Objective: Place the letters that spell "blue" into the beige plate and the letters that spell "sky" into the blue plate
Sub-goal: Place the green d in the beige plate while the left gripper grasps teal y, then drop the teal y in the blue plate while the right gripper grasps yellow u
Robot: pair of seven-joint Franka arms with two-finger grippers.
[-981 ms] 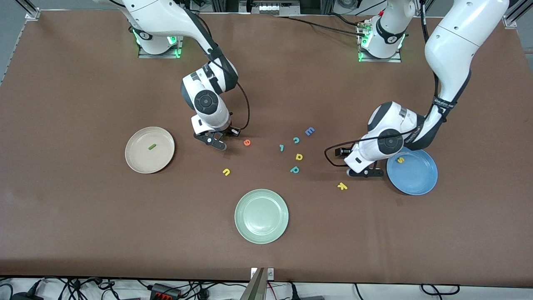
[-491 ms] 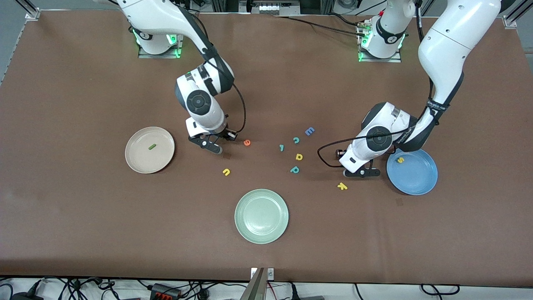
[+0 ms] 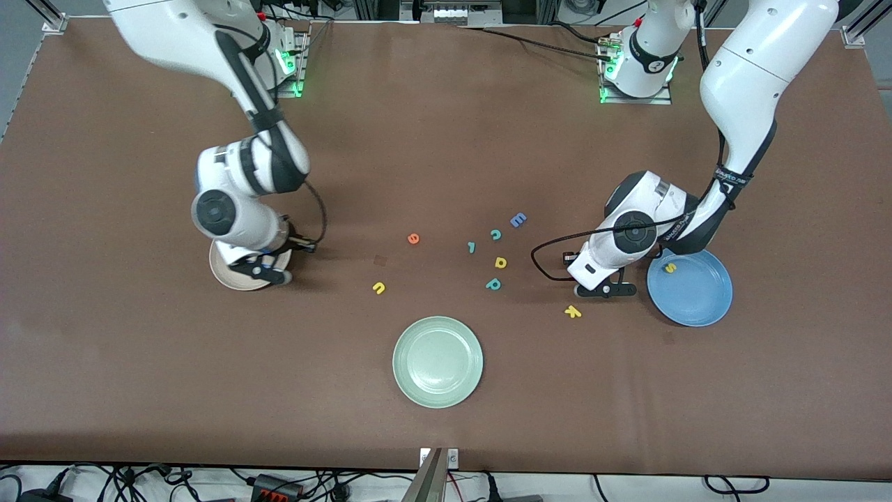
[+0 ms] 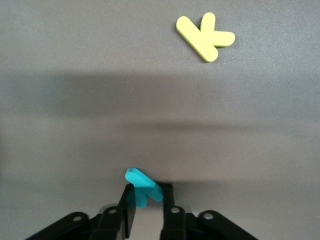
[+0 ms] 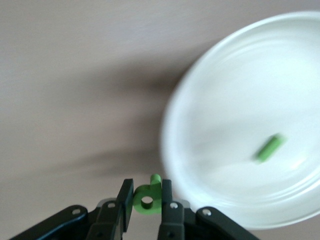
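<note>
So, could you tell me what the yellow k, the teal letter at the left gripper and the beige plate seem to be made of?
The yellow k looks like matte foam: thick flat slab, rounded edges, no gloss. The teal y, between the left gripper's fingers, looks the same. The beige plate seems glazed ceramic or smooth plastic, with a soft sheen on its rim; which one I cannot tell.

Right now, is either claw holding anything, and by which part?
Yes, the right one. The left claw is still closing on the teal y at its lower end. The right claw grips the olive-green b across its round bowl, at the beige plate.
</note>
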